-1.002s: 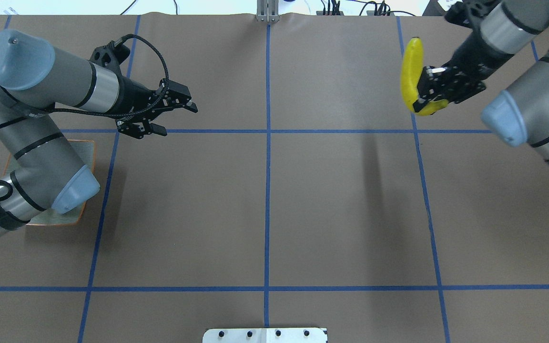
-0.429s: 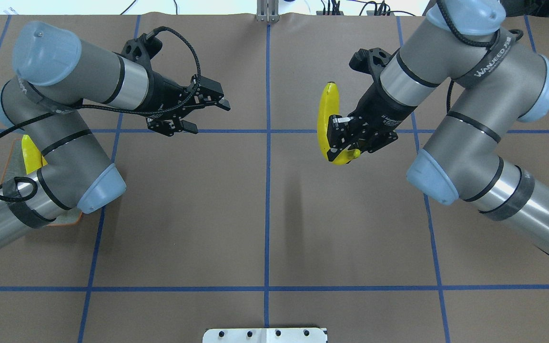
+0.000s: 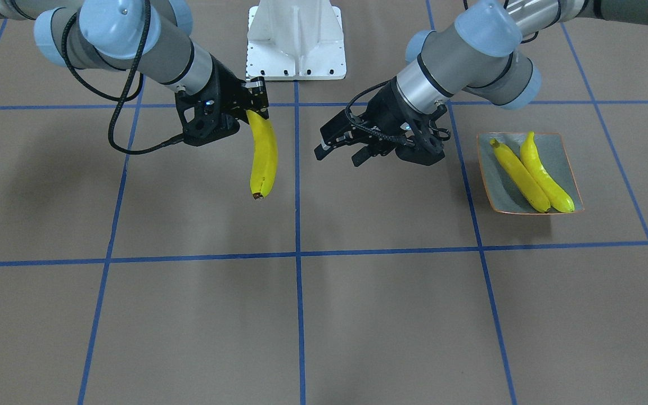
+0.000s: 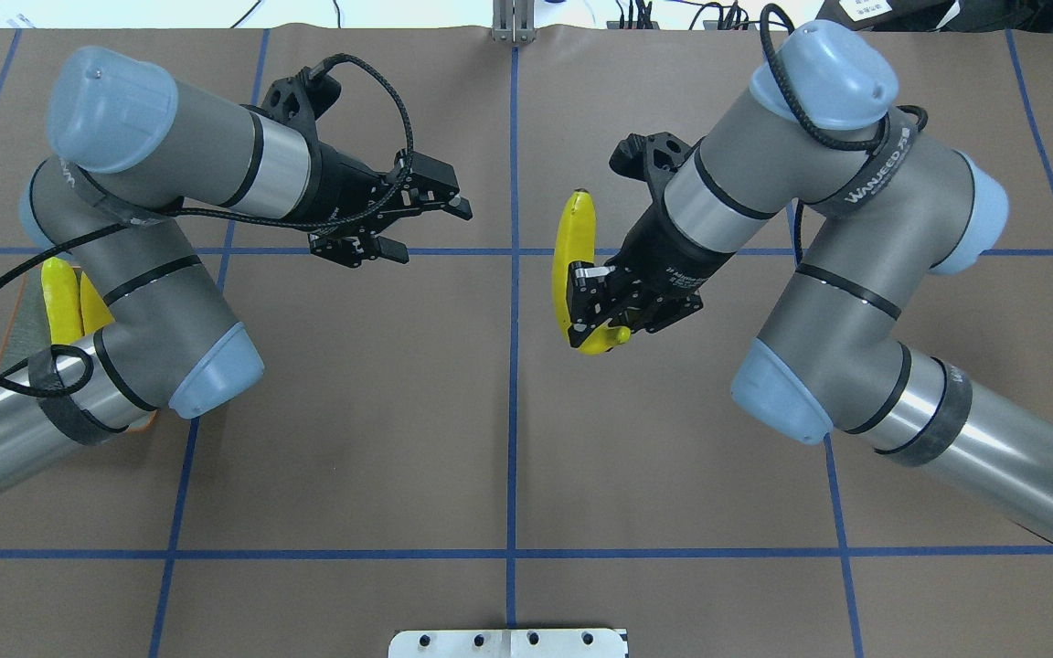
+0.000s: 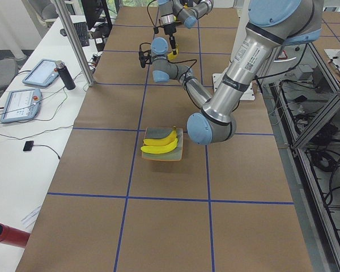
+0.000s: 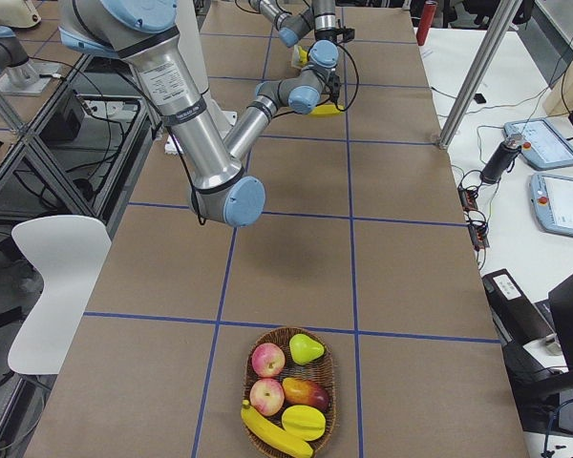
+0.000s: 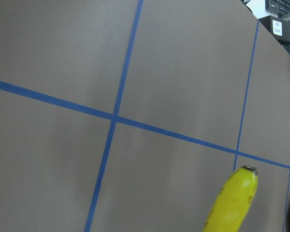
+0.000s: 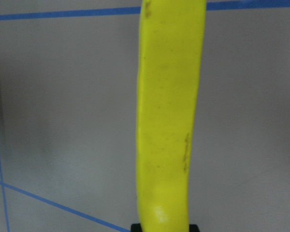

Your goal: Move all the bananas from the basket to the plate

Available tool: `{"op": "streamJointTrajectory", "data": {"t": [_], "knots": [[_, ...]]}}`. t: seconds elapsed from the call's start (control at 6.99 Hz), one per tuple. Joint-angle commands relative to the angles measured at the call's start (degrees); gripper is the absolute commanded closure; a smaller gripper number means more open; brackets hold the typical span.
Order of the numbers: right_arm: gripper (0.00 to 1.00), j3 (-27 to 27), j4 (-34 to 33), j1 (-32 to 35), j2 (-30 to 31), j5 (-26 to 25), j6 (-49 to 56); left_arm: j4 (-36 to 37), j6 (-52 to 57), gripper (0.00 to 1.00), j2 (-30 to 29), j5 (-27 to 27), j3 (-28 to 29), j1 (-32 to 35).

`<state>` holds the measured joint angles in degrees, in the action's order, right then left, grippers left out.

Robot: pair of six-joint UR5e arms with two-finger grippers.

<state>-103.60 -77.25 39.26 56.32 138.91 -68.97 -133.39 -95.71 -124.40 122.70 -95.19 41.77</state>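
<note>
Banana [image 3: 263, 152] pinched in right claw [image 4: 592, 315], left claw [image 3: 338, 154] agape opposite, two bananas [image 3: 520, 175] on plate [image 3: 553, 149]

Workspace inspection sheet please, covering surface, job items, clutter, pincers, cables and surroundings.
Surface: brown table, blue tape grid.
Job's things: two bananas on plate; third banana carried in the air; fourth banana in basket.
Clutter: other fruit in basket.
Pincers: right pincer shut on third banana; left pincer open, empty.
Cables: black cable looped at each wrist.
Surroundings: tablets on side bench, white chair.
</note>
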Motion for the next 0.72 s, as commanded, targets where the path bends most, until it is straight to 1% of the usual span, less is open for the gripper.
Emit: {"op": "streamJointTrajectory", "data": {"t": [0.0,0.57], "knots": [[1.0,-0.03,4.72,-1.56,-0.25,-0.66,-3.62,-0.11,0.08,0.0,-1.37,0.0,0.26,-1.52],[1.0,-2.48,4.74,-1.56,-0.16,-0.4,-5.39,-0.29,0.08,0.0,-1.99,0.0,0.26,-2.84]]}}
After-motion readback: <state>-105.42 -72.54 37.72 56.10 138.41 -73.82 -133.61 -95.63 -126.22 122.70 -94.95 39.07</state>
